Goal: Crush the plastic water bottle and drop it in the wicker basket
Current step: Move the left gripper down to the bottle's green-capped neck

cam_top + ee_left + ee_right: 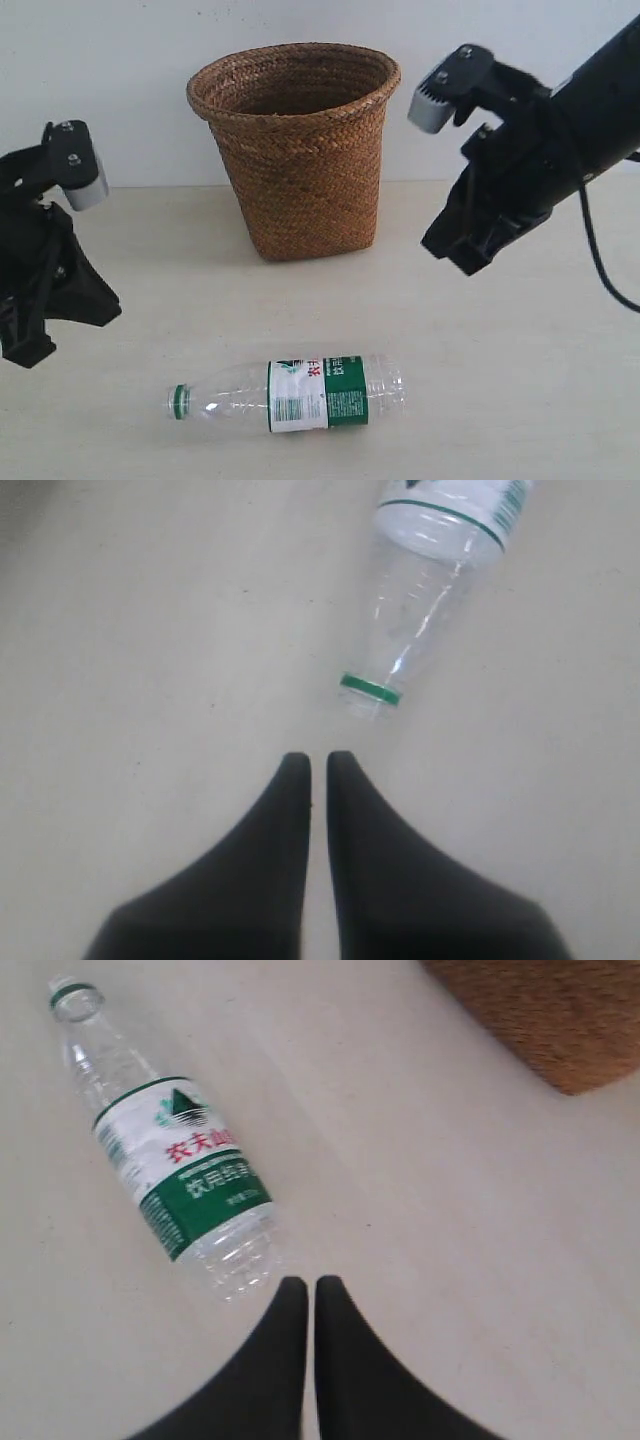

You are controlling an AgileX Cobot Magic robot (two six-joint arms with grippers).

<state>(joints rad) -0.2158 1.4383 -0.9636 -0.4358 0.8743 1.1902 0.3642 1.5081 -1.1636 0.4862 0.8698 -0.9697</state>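
Green and white on its label, clear everywhere else, the thin plastic water bottle [290, 393] lay on its side on the pale cream tabletop [520, 390]. It sat at the near side of the scene, neck to the left and base to the right. Red marks sat on the white part of the label, and the bare wall near the base was ribbed. A green ring circled the neck. In the wrist views the mouth beyond it looked uncapped, though I could not be sure.

It seemed empty, so probably very light, with soft walls that should buckle under a modest squeeze. An open mouth would let the air out. The smooth round body could roll or slip from the fingers. The neck looked the stiffest part and the surest hold, with the base end as the second, so the two could be pressed towards each other.

The tall brown woven wicker basket [310, 190] stood upright on the far side, well apart from the bottle.

The black left gripper [317, 763] hung at the left near the neck, not touching it, its fingers nearly together and empty. The black right gripper [310, 1287] hung raised to the right of the basket, likewise all but closed on nothing.
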